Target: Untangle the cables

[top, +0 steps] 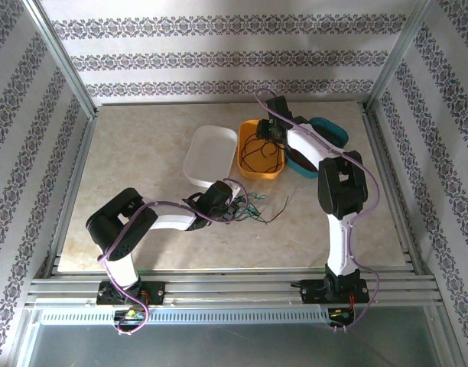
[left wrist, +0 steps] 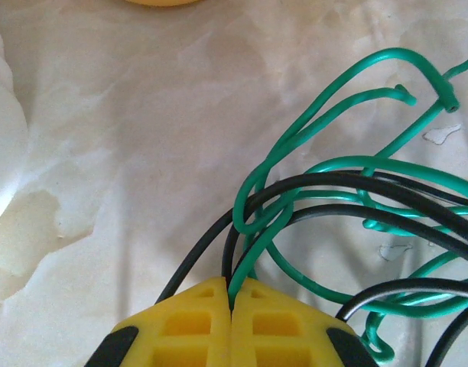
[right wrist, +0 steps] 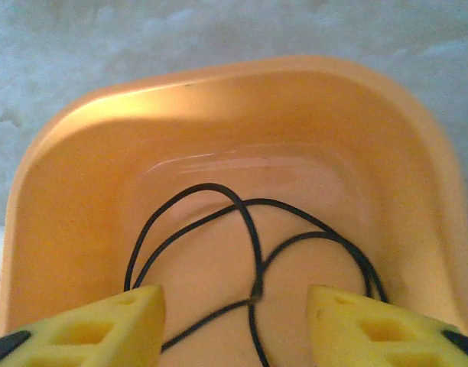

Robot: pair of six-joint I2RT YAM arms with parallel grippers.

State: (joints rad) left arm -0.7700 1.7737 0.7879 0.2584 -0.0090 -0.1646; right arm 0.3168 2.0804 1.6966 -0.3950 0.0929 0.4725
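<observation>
Marble tabletop (top: 151, 244): green cable (left wrist: 295, 153) pinched by left gripper (left wrist: 232, 294) near orange tray (right wrist: 66, 199); right gripper (right wrist: 234, 298) spread over tray. Cable to be held still among black cables (left wrist: 356, 183).

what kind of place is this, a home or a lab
Most likely a robot lab work cell, not a home: an aluminium frame boxes in the table, printed panels stand as walls, and the left arm and right arm are bolted at its near edge.
</observation>
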